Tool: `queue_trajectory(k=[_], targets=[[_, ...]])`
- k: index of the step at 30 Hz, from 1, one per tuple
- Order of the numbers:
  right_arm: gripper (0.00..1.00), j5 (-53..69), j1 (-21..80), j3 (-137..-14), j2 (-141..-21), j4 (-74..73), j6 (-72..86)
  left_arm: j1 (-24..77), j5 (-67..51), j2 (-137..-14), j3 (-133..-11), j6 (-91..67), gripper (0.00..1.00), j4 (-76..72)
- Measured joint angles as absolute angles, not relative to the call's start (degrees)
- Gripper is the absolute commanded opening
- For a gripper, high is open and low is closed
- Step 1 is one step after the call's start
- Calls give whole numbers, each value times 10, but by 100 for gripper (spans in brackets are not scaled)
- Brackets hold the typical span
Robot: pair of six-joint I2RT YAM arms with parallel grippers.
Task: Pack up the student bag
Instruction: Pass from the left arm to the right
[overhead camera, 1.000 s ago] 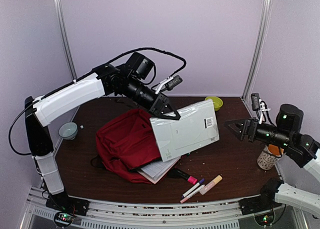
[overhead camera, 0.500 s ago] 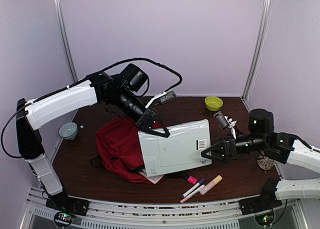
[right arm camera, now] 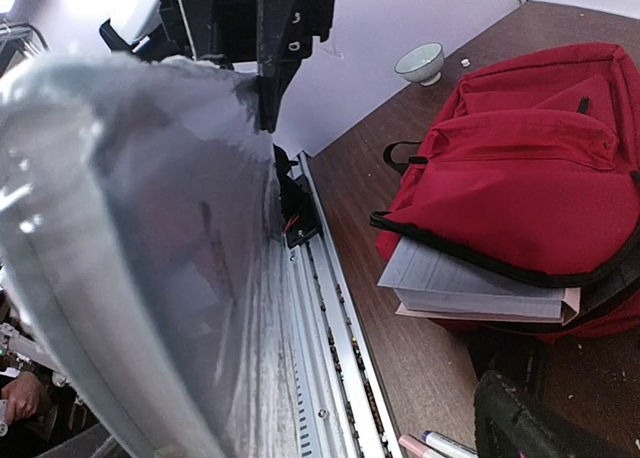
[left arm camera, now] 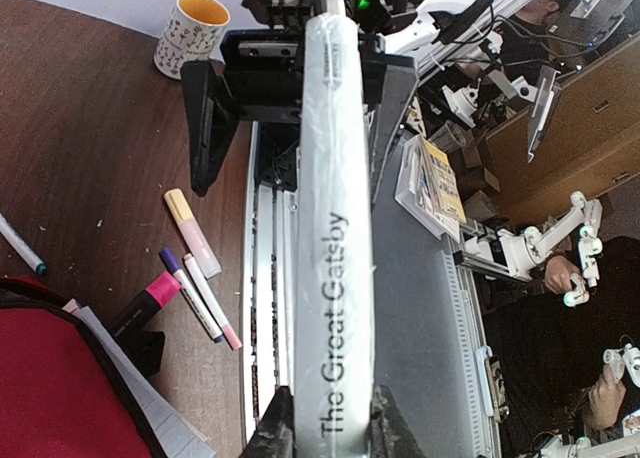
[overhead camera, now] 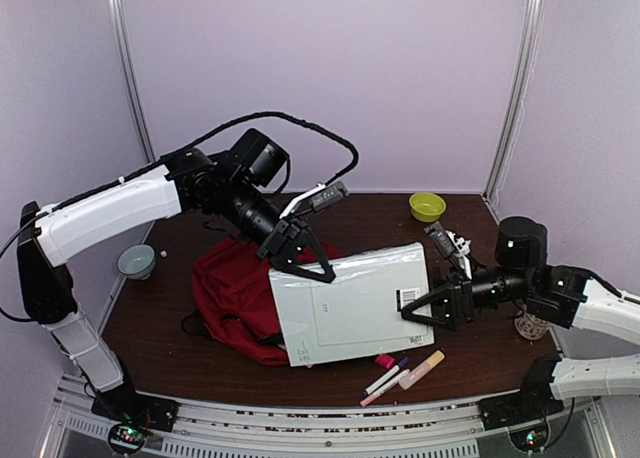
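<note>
The student bag (overhead camera: 232,290) is a dark-red backpack lying left of centre, and papers (right arm camera: 470,283) stick out of its open mouth. My left gripper (overhead camera: 298,262) is shut on the upper left corner of a pale grey book (overhead camera: 352,306), held tilted above the table in front of the bag. In the left wrist view its spine (left arm camera: 335,278) reads "The Great Gatsby" and runs away from my fingers (left arm camera: 268,433). My right gripper (overhead camera: 430,309) stands open, its jaws on either side of the book's right edge without pinching it; one finger (right arm camera: 545,423) shows at the lower right.
Several markers (overhead camera: 402,372) lie near the front edge, below the book. A green bowl (overhead camera: 427,205) sits at the back right, a small pale bowl (overhead camera: 135,261) at the far left, and a patterned mug (overhead camera: 530,324) behind my right arm.
My left arm has brought the book down and toward the front, covering the bag's mouth. My right gripper has swung in from the right to straddle the book's right edge.
</note>
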State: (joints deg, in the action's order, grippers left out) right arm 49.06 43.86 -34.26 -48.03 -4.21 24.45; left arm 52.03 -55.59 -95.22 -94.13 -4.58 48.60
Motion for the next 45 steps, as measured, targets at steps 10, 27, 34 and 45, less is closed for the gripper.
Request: queue_trajectory(k=[10, 27, 34, 45], targets=[[82, 504, 459, -343, -475, -13, 253, 521, -570, -951, -932, -51, 0, 463], [43, 511, 482, -343, -479, 4, 258, 526, -577, -941, -924, -52, 0, 455], [36, 515, 486, -343, -480, 12, 259, 526, -577, -941, -921, -51, 0, 455], [6, 512, 489, -343, -475, 18, 267, 526, -576, -940, -919, -62, 15, 453]])
